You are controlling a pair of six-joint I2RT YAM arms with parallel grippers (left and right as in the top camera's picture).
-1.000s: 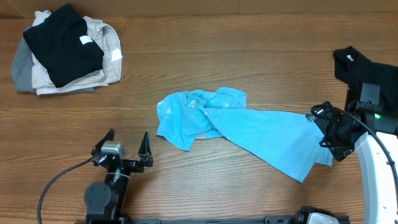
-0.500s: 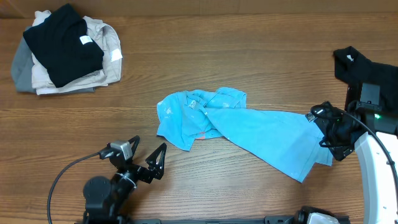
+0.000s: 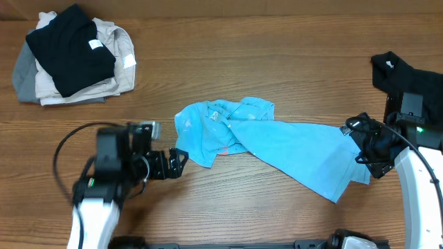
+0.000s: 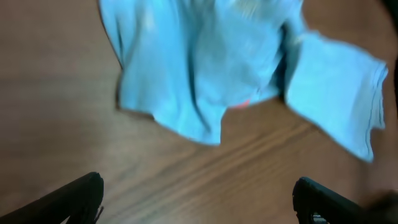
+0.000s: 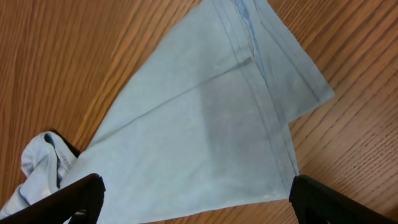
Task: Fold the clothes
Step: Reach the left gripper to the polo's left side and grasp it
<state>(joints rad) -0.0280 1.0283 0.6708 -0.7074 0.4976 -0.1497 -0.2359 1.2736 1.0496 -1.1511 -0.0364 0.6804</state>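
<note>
A light blue T-shirt (image 3: 277, 142) lies across the middle of the table, bunched at its left end and stretched flat toward the right. My left gripper (image 3: 178, 162) is open just left of the bunched end, over bare wood. In the left wrist view the T-shirt (image 4: 205, 74) and its small red mark (image 4: 244, 104) lie ahead of the open left gripper (image 4: 199, 199). My right gripper (image 3: 354, 144) is open over the shirt's right end. The right wrist view shows the hemmed cloth (image 5: 205, 124) between its spread fingers (image 5: 68, 199). A black shirt (image 3: 73, 45) tops a pile at the back left.
The pile at the back left also holds beige (image 3: 114, 48) and grey (image 3: 22, 76) garments. Another black garment (image 3: 398, 72) lies at the right edge, beside the right arm. Bare wooden tabletop (image 3: 228, 55) surrounds the blue shirt.
My left arm has swung up from the table's front edge and turned right, bringing its open gripper to the shirt's left end. The right arm and the shirt have not moved.
</note>
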